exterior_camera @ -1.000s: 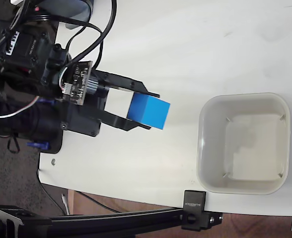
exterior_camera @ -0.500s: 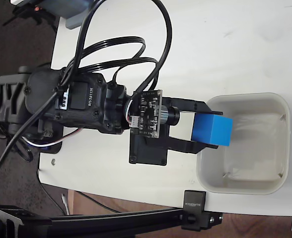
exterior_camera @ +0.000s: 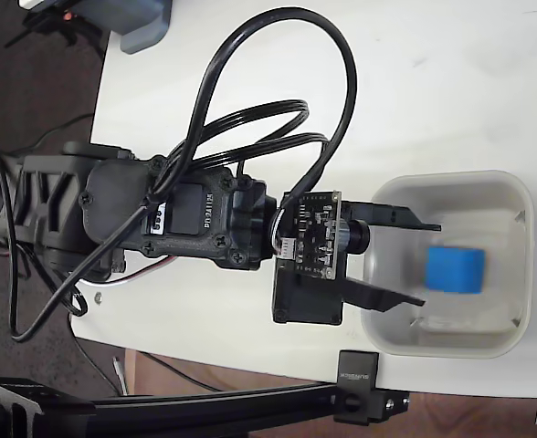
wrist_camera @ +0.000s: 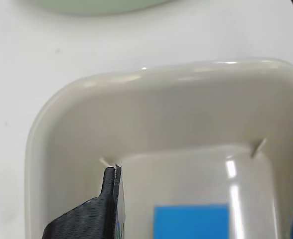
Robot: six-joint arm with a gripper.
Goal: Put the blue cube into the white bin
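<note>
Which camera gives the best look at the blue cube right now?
The fixed view: the whole blue cube shows inside the white bin, clear of the open pincer. The wrist view cuts the cube off at the bottom edge.

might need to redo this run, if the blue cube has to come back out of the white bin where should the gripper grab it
Grip the blue cube across two opposite flat side faces, coming straight down from above. It sits inside the white bin, away from the walls in the fixed view, so the raised rim blocks any sideways approach while fingers probably fit either side. The gripper is already open over the bin.
</note>
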